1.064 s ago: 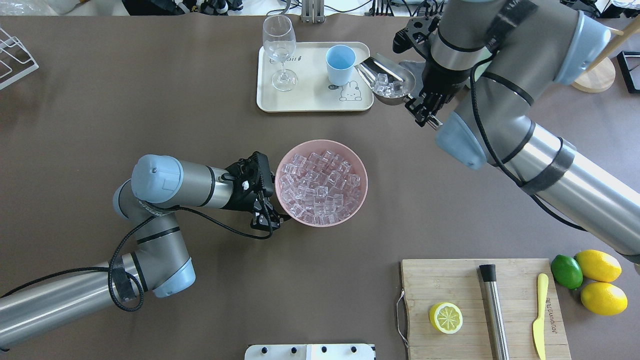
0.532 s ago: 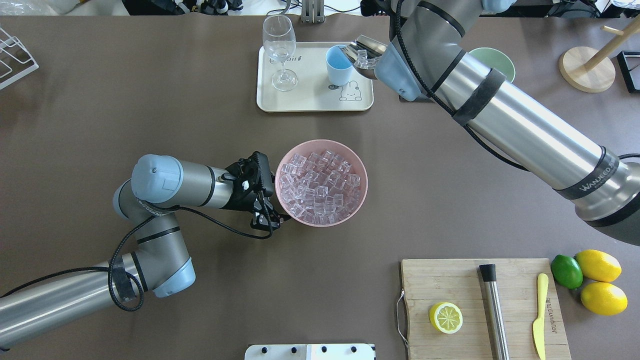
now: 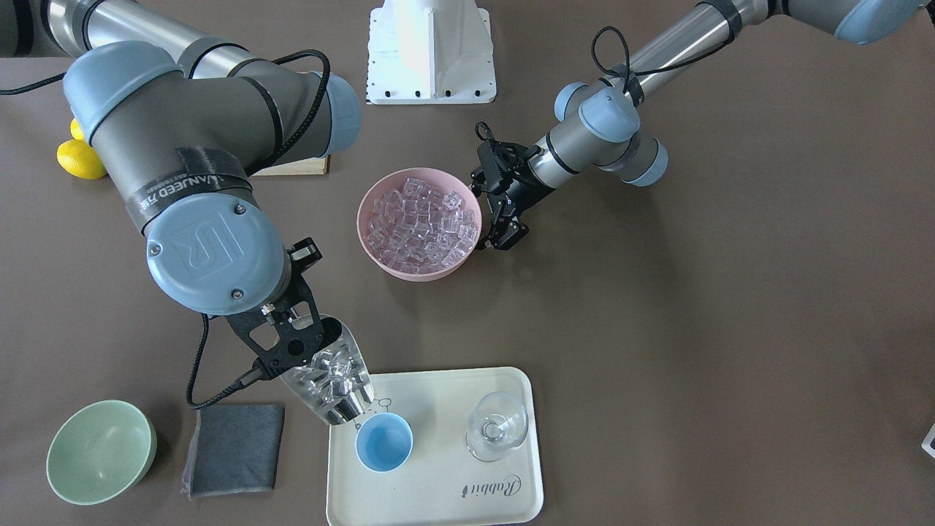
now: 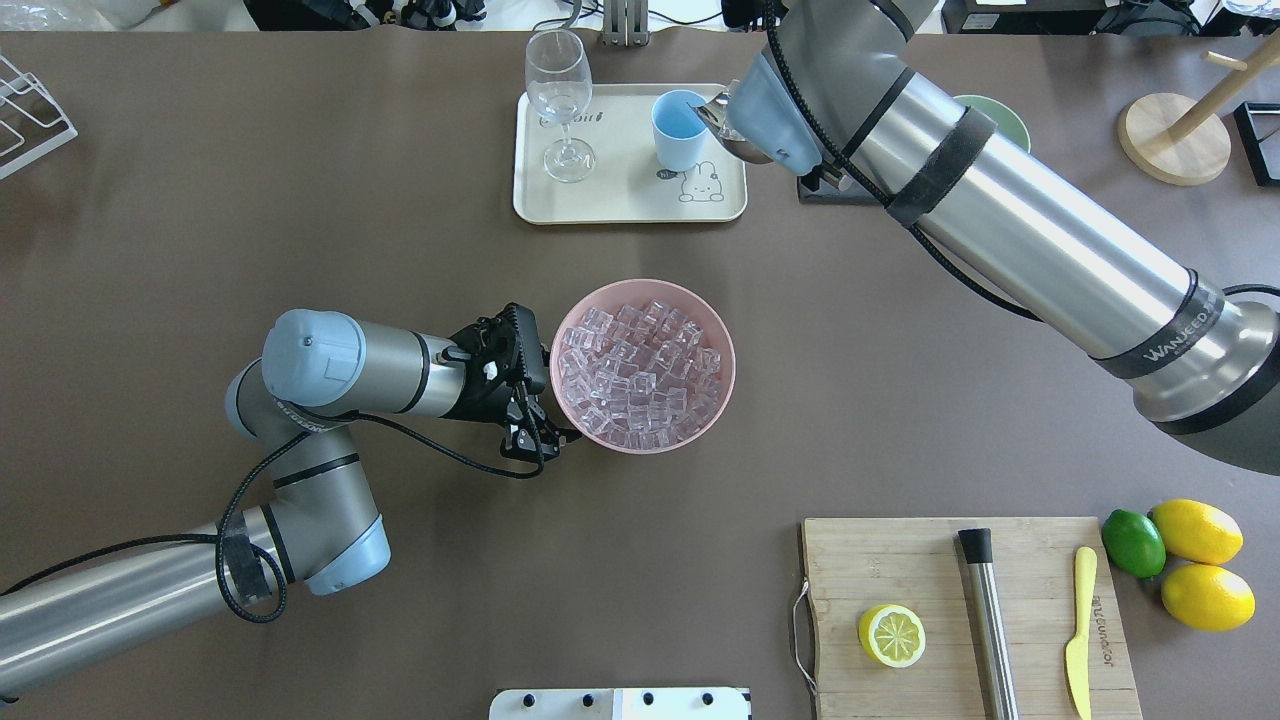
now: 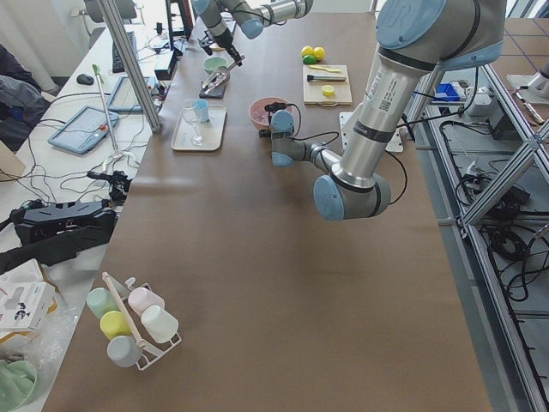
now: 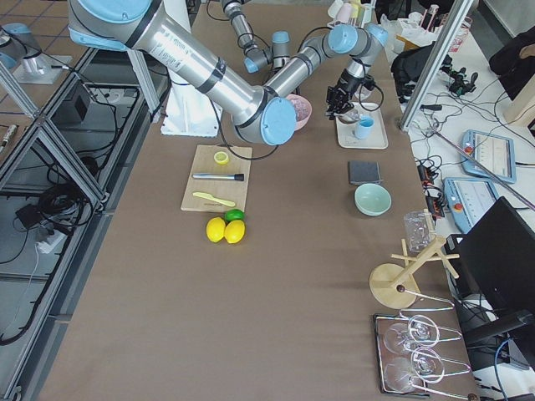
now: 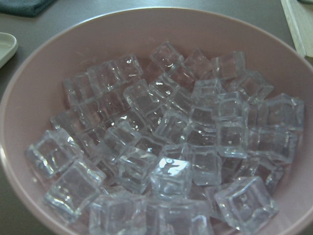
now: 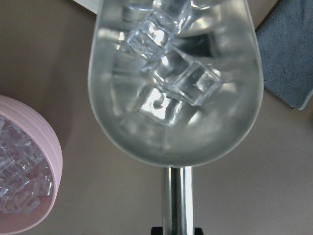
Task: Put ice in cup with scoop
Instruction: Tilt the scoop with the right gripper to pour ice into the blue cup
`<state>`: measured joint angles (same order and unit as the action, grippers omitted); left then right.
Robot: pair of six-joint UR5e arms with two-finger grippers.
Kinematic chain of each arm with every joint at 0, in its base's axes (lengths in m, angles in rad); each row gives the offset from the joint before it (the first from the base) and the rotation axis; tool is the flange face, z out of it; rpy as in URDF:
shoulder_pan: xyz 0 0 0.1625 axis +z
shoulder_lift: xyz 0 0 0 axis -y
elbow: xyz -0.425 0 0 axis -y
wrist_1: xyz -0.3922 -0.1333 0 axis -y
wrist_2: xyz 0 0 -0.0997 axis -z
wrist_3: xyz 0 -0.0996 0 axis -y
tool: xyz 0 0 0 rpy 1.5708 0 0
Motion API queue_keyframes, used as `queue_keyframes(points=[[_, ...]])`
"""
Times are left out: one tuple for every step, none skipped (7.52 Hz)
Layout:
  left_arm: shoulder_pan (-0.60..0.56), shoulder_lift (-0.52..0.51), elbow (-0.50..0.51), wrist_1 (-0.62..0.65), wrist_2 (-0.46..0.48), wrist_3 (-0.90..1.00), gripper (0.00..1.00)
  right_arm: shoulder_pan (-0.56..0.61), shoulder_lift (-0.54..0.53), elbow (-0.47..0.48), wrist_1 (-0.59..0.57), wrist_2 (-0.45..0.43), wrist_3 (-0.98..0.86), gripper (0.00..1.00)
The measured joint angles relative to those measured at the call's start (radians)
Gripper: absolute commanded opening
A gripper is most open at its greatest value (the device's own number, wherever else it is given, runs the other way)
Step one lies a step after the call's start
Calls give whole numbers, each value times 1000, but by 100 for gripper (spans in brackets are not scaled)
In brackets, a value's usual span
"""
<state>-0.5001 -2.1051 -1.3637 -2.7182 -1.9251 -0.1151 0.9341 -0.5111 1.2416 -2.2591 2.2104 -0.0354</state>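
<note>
Several clear cubes of ice (image 8: 171,83) lie in the trough of the steel scoop (image 3: 332,383), which tilts forward with its lip just beside the rim of the light-blue cup (image 3: 384,442). The cup stands upright on a cream tray (image 3: 453,489) at the middle of the bench edge opposite the robot, next to a stemmed glass (image 3: 497,426). The right pincer (image 3: 283,347) is clamped on the scoop's tubular handle, and the right arm reaches across the bench toward that far edge. A much larger heap of cubes fills a pink bowl (image 3: 420,275) near the middle of the bench. The left pincer (image 3: 505,235) sits right at that bowl's rim; whether it pinches the rim or only rests beside it cannot be told. A pale green bowl (image 3: 100,451) and a grey cloth (image 3: 234,446) lie near the far edge, beside the tray on the robot's right.
</note>
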Motion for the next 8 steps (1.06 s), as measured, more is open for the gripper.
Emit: queue_keyframes(points=[[0, 0, 0, 0, 0, 0, 98, 0, 14, -21, -8, -4, -12, 0], [0, 0, 0, 0, 0, 0, 98, 0, 30, -46, -10, -7, -25, 0], [0, 0, 0, 0, 0, 0, 98, 1, 45, -70, -11, -8, -33, 0], [0, 0, 0, 0, 0, 0, 98, 1, 62, -98, -11, -10, -37, 0], [0, 0, 0, 0, 0, 0, 98, 1, 75, -122, -11, -10, -39, 0], [0, 0, 0, 0, 0, 0, 98, 1, 86, -144, -11, -11, -41, 0], [0, 1, 0, 0, 0, 0, 98, 2, 102, -169, -11, -12, -49, 0], [0, 0, 0, 0, 0, 0, 98, 2, 113, -186, -11, -15, -59, 0]])
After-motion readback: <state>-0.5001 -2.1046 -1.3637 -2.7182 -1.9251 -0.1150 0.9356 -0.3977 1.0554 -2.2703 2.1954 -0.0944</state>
